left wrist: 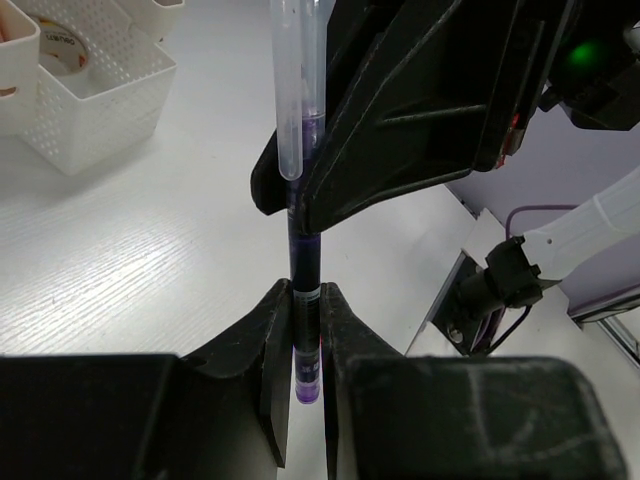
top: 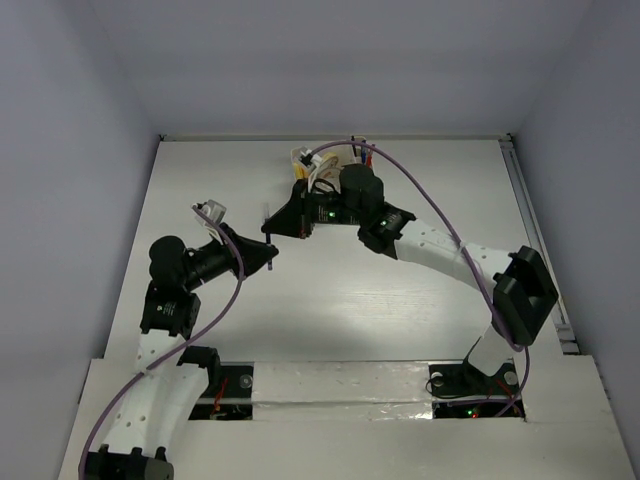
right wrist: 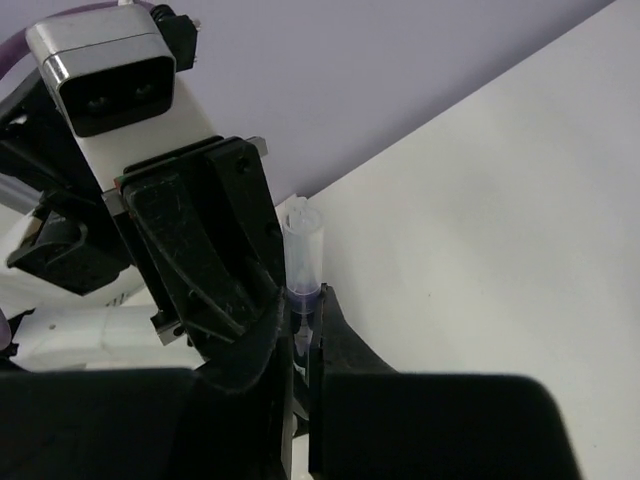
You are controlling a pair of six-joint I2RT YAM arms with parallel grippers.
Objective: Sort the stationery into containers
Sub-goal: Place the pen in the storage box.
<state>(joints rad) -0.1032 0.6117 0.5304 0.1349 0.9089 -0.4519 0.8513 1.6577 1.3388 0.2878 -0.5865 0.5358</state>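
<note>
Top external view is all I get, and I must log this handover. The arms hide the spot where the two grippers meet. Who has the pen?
Observer: Both. In the left wrist view the left gripper is clamped on one end of the purple pen.
Operator: And the right one?
Observer: The right wrist view shows the right gripper closed on the same pen, just below its clear end.
Operator: The right arm covers most of the organizer for me. Anything in it?
Observer: In the left wrist view the white organizer holds what looks like a tape roll in one compartment.
</note>
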